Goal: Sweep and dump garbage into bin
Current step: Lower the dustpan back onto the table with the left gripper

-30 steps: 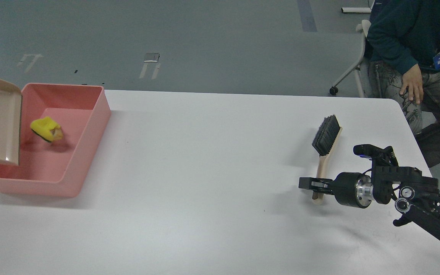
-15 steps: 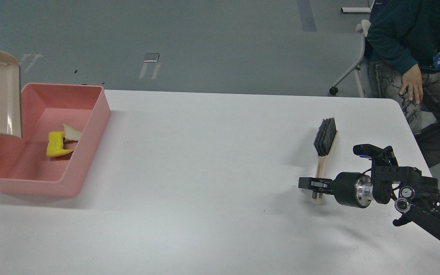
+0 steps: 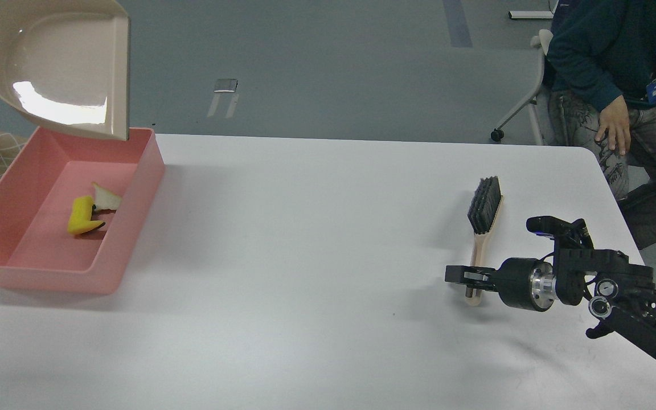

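Note:
The pink bin (image 3: 49,279) stands at the table's left edge. Inside it lie the yellow sponge piece (image 3: 81,215) and the whitish strip (image 3: 106,198), touching each other. The beige dustpan (image 3: 60,68) hangs above the bin's far end, its mouth tipped down and right, with nothing in it. My left gripper is out of view past the left edge. My right gripper (image 3: 467,276) is at the right, shut on the handle of the beige brush (image 3: 484,210). The brush stands on edge with its black bristles facing left.
The white table (image 3: 316,256) spans the view between bin and brush. A seated person (image 3: 618,68) on a wheeled chair (image 3: 524,102) is beyond the table's far right corner.
The dustpan has risen from above the bin's left end to above its far end and turned. The two scraps have dropped and come to rest in the bin. The brush has turned slightly.

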Motion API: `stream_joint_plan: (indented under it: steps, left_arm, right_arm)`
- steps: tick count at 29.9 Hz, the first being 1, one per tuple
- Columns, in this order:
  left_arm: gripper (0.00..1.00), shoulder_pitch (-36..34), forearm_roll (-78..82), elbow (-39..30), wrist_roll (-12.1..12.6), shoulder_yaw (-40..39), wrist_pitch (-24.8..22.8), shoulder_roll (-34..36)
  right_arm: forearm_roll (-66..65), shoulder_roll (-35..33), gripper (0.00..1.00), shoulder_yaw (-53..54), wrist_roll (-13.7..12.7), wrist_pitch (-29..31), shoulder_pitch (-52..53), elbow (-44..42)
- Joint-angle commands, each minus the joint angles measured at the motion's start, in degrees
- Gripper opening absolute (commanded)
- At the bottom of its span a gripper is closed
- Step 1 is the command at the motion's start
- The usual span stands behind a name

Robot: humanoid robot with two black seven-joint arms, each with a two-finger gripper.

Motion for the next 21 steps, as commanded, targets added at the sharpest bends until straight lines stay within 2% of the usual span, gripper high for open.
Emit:
stream_joint_plan:
  steps: [1, 3, 6, 14, 21]
  left_arm:
    - [0.0, 0.13, -0.02, -2.62, 3.04, 0.64, 0.09, -4.6]
    - [0.0, -0.05, 0.5, -4.19, 4.62, 0.99, 0.18, -8.64]
    - [0.0, -0.31, 0.86, -5.08, 5.51, 3.08, 0.52, -11.81]
    - [0.0, -4.52, 1.21, -5.17, 5.33, 16.26, 8.51, -18.75]
    - [0.0, -6.29, 4.63, -5.17, 5.33, 20.32, 12.13, -25.97]
  right_arm:
    - [-0.08, 0.01, 0.0, 0.0, 0.0, 0.0, -0.08, -0.01]
    - [-0.08, 0.01, 0.0, 0.0, 0.0, 0.0, -0.17, -0.01]
    - [-0.08, -0.08, 0.0, 0.0, -0.09, 0.0, -0.17, -0.01]
    - [-0.08, -0.26, 0.0, -0.09, -0.09, 0.0, -0.35, -0.1]
    - [-0.08, -0.26, 0.0, -0.09, -0.09, 0.0, -0.43, -0.18]
